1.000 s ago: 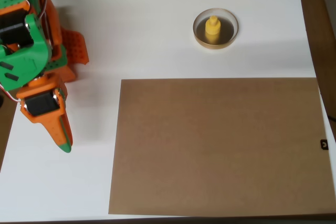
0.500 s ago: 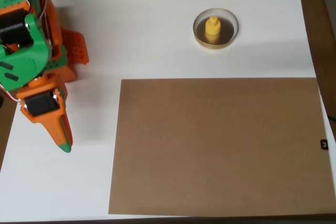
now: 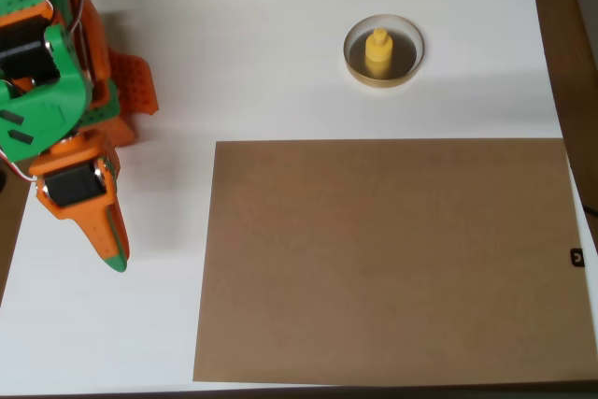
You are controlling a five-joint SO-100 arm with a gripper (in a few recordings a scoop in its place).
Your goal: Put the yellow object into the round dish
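the white table [image 3: 280, 44] spans the overhead view, and a large brown sheet [image 3: 388, 259] lies flat on its lower right part, covering much of the surface. at the left edge the orange and green arm [image 3: 47, 72] reaches down the picture, ending in the hand [image 3: 114, 248], whose orange fingers taper to a green tip; they look pressed together with nothing between them, well apart from the task's things. near the top, just above the brown sheet's upper edge, sits the round dish [image 3: 350, 44], pale-rimmed and dark inside. the yellow object [image 3: 377, 53] stands upright inside the dish, near its middle, knob uppermost.
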